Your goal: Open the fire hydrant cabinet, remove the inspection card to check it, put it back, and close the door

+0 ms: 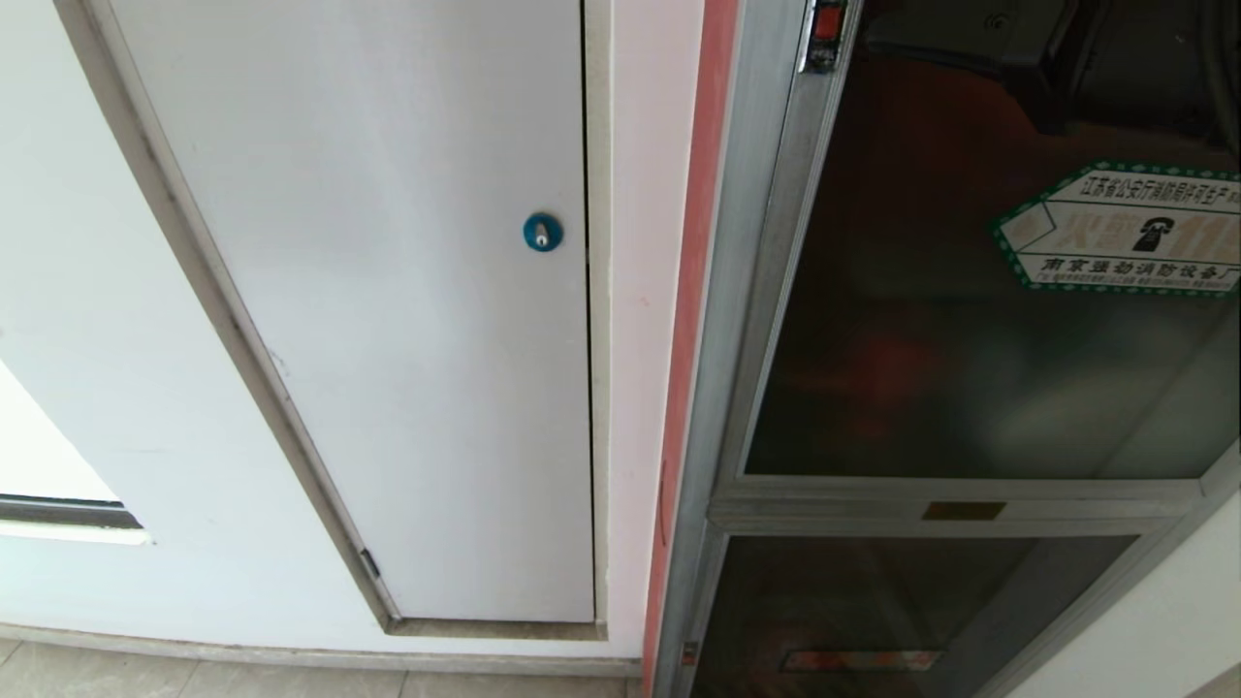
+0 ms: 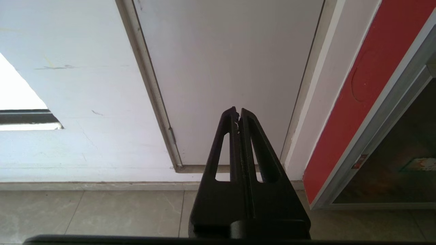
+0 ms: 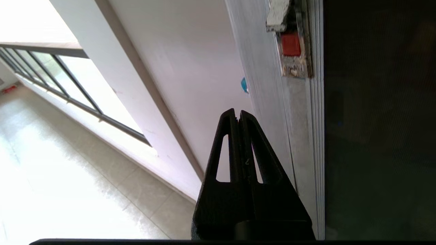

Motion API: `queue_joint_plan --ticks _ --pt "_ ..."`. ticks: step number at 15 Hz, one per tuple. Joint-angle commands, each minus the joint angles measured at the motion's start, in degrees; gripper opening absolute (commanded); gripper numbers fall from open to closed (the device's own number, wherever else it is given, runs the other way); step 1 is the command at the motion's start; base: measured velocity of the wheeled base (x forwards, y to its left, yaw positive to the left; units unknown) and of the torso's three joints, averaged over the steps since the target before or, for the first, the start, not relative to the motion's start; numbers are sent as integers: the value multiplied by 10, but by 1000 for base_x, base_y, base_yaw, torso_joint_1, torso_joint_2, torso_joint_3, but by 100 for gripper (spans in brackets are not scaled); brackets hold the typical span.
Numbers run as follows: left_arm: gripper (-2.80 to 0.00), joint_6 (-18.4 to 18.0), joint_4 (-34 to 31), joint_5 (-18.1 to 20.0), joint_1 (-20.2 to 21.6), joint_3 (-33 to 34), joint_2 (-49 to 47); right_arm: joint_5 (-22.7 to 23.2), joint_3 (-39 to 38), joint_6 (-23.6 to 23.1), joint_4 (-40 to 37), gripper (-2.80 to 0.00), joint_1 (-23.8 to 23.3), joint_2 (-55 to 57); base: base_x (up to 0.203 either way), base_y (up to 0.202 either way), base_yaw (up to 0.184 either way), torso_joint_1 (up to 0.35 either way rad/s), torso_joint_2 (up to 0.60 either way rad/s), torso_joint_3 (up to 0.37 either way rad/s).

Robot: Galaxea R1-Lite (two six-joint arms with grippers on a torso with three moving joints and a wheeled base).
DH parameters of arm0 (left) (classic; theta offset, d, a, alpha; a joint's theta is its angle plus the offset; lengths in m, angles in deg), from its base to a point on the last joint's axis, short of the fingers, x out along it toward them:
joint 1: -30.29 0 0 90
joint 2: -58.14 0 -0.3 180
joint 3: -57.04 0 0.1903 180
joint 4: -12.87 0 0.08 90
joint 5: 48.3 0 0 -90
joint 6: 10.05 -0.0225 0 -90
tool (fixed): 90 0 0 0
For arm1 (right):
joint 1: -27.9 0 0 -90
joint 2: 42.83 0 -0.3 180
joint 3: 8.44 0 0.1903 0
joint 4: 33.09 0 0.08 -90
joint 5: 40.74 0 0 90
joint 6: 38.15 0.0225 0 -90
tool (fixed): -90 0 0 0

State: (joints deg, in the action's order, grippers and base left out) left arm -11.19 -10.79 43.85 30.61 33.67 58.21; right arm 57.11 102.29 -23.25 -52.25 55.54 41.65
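Ahead of our right gripper (image 3: 238, 114), whose jaws are pressed together and empty, stands the cabinet (image 1: 737, 291) with its dark glass door (image 1: 970, 291) closed: rigid, probably fragile glass, best worked at the red latch (image 3: 291, 44) beyond the fingertips. Our left gripper (image 2: 237, 112) is likewise closed, parked.

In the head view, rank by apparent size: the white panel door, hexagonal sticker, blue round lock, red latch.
Largest to smallest:
1. white panel door
2. hexagonal sticker, cut off at the frame edge
3. blue round lock and red latch: too alike to rank; latch partly cropped.
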Motion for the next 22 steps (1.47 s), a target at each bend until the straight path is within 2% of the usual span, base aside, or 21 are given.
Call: queue_joint_plan --ticks 1,3,4,6,7,9,13,14,18,22 --pt "-280 0 0 1 0 0 -1 -27 -33 -13 2 -280 12 -25 0 0 0 0 0 0" --pt "-280 0 -1 1 0 0 -1 -85 -67 -55 29 -280 35 -28 0 0 0 0 0 0" --pt "-280 0 -1 0 0 0 -1 -124 -95 -72 90 -280 54 -27 0 0 0 0 0 0" --pt "-280 0 0 1 0 0 -1 -200 -158 -147 200 -280 83 -16 0 0 0 0 0 0" --pt "-280 0 0 0 0 0 -1 -224 -186 -178 267 -280 95 -8 0 0 0 0 0 0" --pt "-280 0 0 0 0 0 -1 -258 -215 -214 373 -280 106 18 0 0 0 0 0 0" --pt "-280 0 0 0 0 0 -1 -302 -228 -268 494 -280 108 51 0 0 0 0 0 0" --pt "-280 0 -1 0 0 0 -1 -313 -232 -284 516 -280 108 61 0 0 0 0 0 0" --pt "-280 0 -1 1 0 0 -1 -323 -235 -319 520 -280 115 68 0 0 0 0 0 0" --pt "-280 0 0 1 0 0 -1 -346 -234 -334 485 -280 132 47 0 0 0 0 0 0"
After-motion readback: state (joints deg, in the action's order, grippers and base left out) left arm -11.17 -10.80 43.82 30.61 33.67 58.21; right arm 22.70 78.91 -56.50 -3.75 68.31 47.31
